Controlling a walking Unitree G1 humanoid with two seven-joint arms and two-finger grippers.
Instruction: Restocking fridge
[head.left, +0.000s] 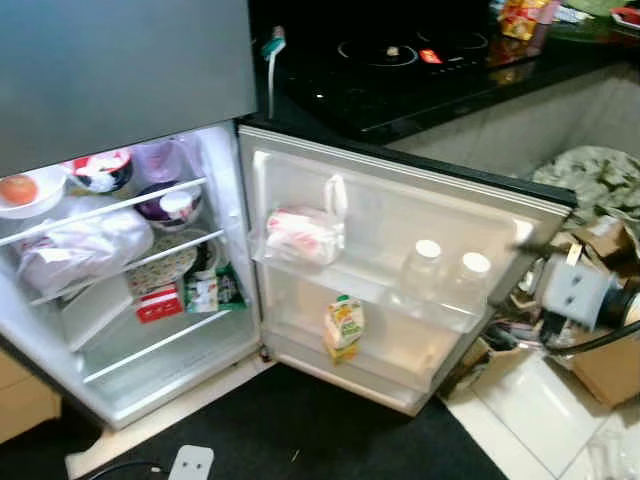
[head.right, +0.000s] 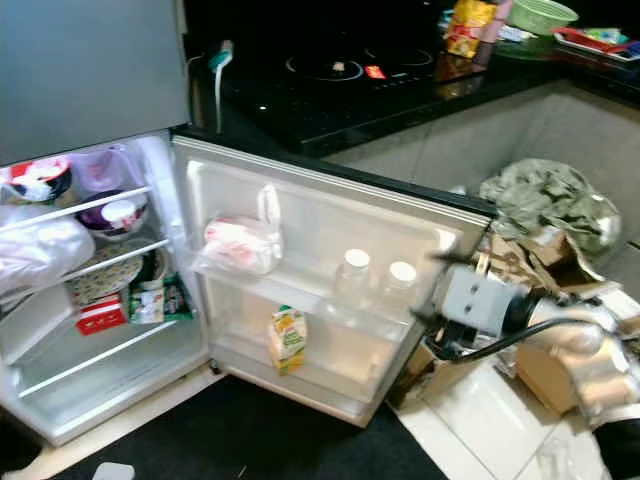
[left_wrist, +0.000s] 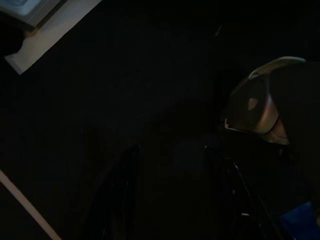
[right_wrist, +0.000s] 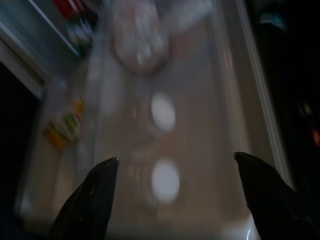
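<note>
Right gripper (right_wrist: 172, 165) spread, empty; two jars (right_wrist: 165, 180) just ahead in door shelf (head.right: 330, 300). Restock step; next: withdraw, fetch another item.

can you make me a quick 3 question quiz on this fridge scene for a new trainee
1. True or false: the fridge door stands open.
2. How many white-capped clear jars sit side by side on the door's upper shelf? A) one B) two C) four
3. Fill in: the small yellow and green carton stands on the door's ______ shelf.

Key
1. True. The door is swung wide, with its shelves facing out.
2. B. Two jars stand near the door's outer edge, and the right gripper is open, with its fingers spread and pointing at them.
3. Lower. It sits below the shelf with the wrapped pink and white packet.
</note>
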